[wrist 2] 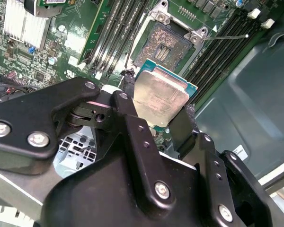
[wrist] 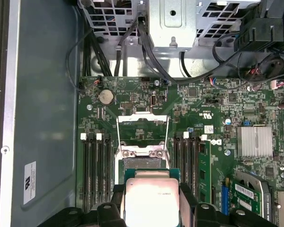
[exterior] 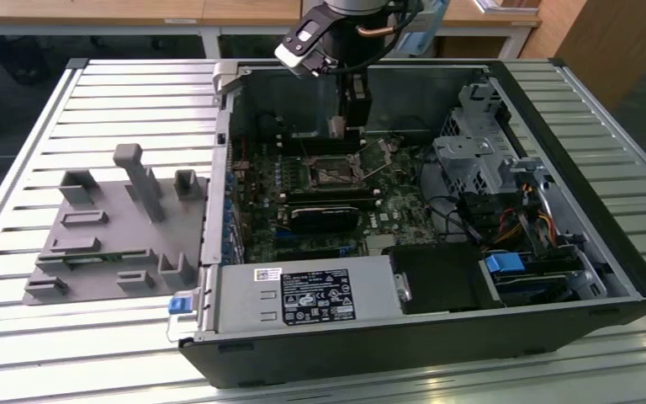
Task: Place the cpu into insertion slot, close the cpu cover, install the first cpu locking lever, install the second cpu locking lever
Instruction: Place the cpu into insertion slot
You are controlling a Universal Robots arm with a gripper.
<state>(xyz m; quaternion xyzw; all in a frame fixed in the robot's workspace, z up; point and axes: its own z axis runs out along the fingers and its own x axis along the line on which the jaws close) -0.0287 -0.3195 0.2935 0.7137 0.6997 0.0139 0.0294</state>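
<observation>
Grips the cpu [wrist 2: 161, 94] with the end effector [wrist 2: 157, 106] clamped on two opposite edges, above the green board [wrist: 217, 123].
Hangs just short of the bare insertion slot [wrist 2: 166, 45], with nothing between, black memory slots [wrist: 97, 170] on both sides; beyond, cpu cover [wrist: 143, 126] tipped open, then black cables [wrist: 154, 56] and a grey metal cage [wrist: 173, 21].

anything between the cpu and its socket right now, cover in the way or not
Nothing visible does. The gripper holds the cpu, the insertion slot lies bare beyond it, and the cpu cover is flipped open, away from the slot.
</observation>
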